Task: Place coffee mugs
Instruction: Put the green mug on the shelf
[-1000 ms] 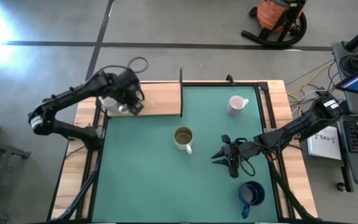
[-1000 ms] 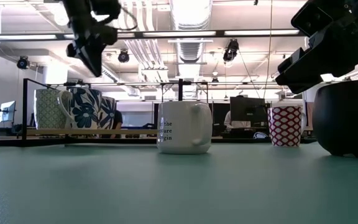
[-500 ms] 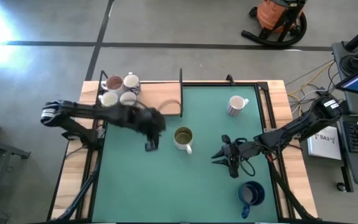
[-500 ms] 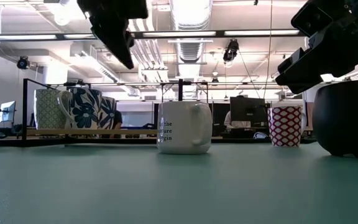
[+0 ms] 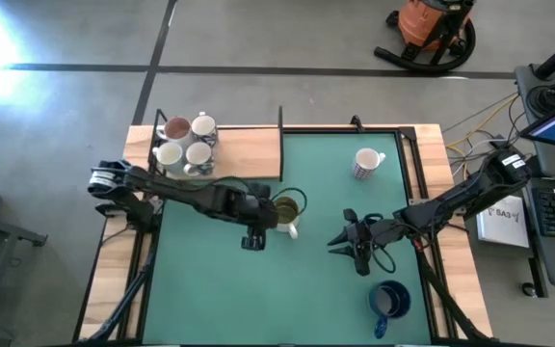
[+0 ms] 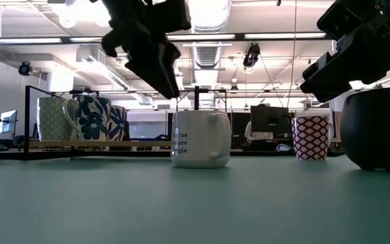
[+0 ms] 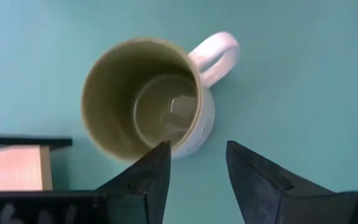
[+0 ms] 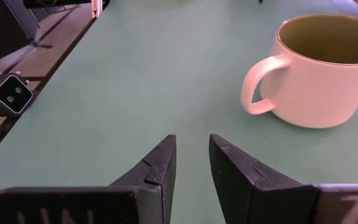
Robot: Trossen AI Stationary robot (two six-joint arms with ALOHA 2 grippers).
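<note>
A: High view first. What is hard to make out?

B: The left pincer hangs just beside the olive-lined mug at mid surface, but from above its dark fingers merge together. The right pincer waits well to the right, above bare mat. A dark blue mug sits near the front right edge, a red-patterned mug near the back right, and four mugs cluster on the wooden shelf at the back left. Wide bare green lies to the front left.

A: And the low view?

B: The left arm's pincer comes down from the top, above and left of the white-walled mug. Print shows on that mug, though I can only read fragments like "the" and "ure". A floral blue mug stands by a cream one on the shelf; the dark blue mug is cut off at the right edge.

A: Left wrist view?

B: The fingers stand moderately apart, empty, with the mug just ahead, handle pointing away from the shelf corner.

A: Right wrist view?

B: Its fingers sit narrowly apart, holding nothing; the same mug is partly cut off at the edge, handle toward the pincer.
</note>
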